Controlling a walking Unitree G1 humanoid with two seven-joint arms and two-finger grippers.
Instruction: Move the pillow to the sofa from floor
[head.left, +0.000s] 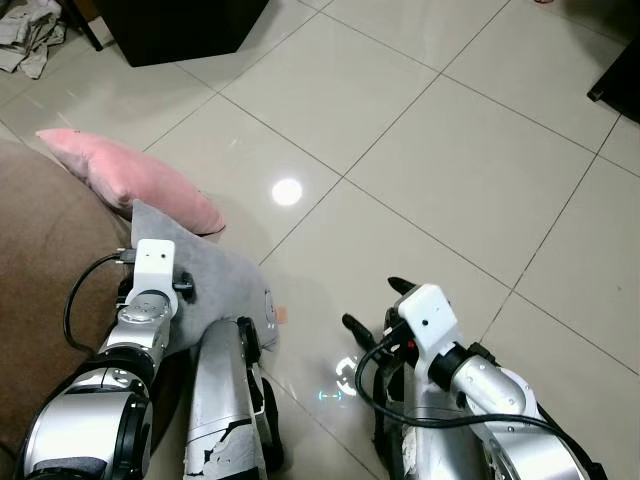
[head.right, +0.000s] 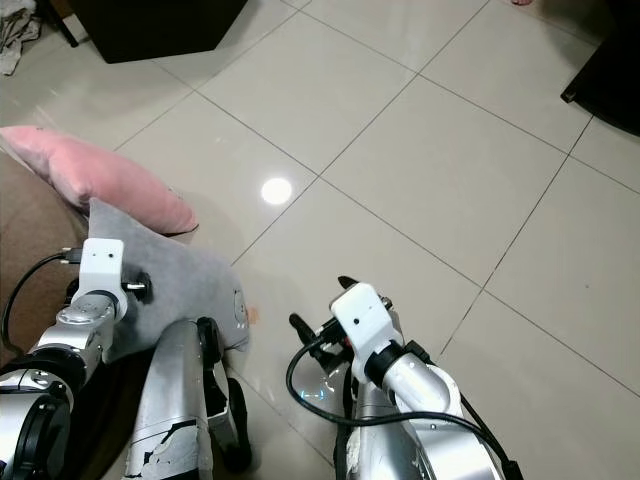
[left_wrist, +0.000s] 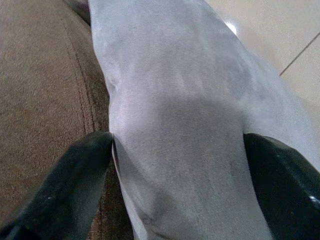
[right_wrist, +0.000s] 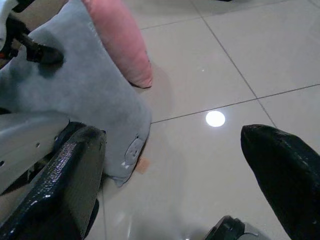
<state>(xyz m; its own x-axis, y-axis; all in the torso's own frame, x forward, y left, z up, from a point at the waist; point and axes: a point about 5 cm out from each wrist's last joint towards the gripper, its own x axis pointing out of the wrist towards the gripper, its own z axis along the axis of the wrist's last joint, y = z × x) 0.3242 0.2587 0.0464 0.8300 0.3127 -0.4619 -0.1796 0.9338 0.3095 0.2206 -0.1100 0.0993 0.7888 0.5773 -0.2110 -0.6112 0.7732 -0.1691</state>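
Even indoor light falls from above. A round ceiling lamp glare (head.left: 287, 191) shines on the glossy floor tiles (head.left: 450, 150), with a fainter reflection nearer the robot. Head views are sharp and bright. In the wrist views the black fingers (right_wrist: 280, 170) are blurred close up, and soft shadow crosses the grey pillow (left_wrist: 190, 125).

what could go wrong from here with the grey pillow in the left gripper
The left gripper's fingers are wide apart around the thick body of the soft grey pillow, so the fabric may slip free. The pillow is still on the tiled floor beside the brown sofa and might slide back down when lifted. It could also nudge the pink pillow beside it.
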